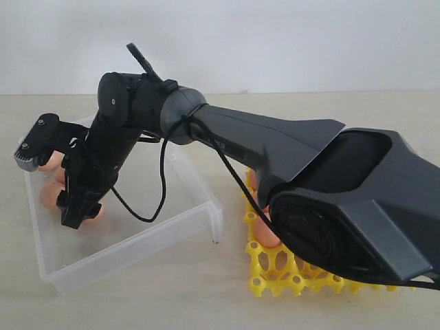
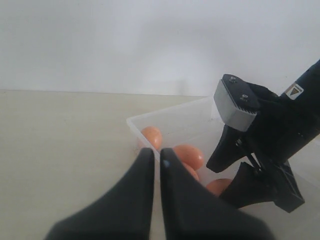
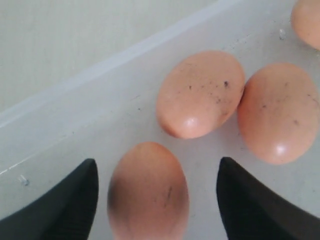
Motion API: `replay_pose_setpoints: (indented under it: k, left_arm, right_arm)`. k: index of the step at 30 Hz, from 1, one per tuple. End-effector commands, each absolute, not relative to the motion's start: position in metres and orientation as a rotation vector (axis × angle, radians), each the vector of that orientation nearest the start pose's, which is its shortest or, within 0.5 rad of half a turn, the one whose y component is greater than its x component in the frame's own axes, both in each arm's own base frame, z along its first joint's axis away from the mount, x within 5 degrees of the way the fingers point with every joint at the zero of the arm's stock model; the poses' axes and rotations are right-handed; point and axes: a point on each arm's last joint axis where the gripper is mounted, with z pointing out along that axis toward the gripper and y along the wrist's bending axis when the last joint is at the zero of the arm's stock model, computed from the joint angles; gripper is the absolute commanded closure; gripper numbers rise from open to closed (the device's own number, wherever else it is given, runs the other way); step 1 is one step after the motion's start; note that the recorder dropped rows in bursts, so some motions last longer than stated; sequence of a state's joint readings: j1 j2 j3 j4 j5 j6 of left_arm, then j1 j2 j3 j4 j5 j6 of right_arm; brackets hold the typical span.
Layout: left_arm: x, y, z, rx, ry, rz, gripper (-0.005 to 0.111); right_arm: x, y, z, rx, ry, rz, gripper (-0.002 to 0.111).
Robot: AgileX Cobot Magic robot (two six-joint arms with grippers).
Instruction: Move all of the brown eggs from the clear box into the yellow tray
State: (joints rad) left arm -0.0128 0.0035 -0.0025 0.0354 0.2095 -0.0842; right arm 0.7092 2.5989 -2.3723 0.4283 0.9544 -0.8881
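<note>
The clear box [image 1: 130,254] sits on the left of the table and holds several brown eggs [image 1: 49,196]. My right gripper [image 1: 79,213] reaches across into it. In the right wrist view its fingers [image 3: 65,205] stand open on either side of one egg [image 3: 148,192] lying on the box floor, with a gap on both sides. Two more eggs [image 3: 201,93] [image 3: 278,112] lie touching just beyond. The yellow tray [image 1: 282,271] is on the right, mostly hidden under the arm, with an egg [image 1: 265,234] showing in it. My left gripper [image 2: 152,155] is shut and empty, held well above the table, away from the box.
The right arm's dark body [image 1: 309,172] stretches over the tray and the box's near wall. A black cable [image 1: 161,185] hangs from it over the box. A pale wall stands behind the table.
</note>
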Motion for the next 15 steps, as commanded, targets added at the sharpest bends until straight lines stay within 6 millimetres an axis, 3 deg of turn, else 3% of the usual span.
replay_pose_setpoints:
  k: [1,6,11,15]
  left_arm:
    - [0.056,0.0,0.194,-0.039,1.694,-0.039,0.103]
    - [0.056,0.0,0.194,-0.039,1.694,-0.039,0.103]
    - [0.056,0.0,0.194,-0.039,1.694,-0.039,0.103]
    - [0.056,0.0,0.195,-0.039,1.688,-0.039,0.103]
  right_arm:
    - [0.402,0.386,0.148,-1.705,1.946,0.484,0.062]
    - [0.403,0.386,0.135,-1.71,1.969,0.494,0.065]
    - [0.403,0.386,0.134,-1.714,1.972,0.496,0.065]
    - [0.402,0.385,0.135,-1.729,1.977,0.497,0.08]
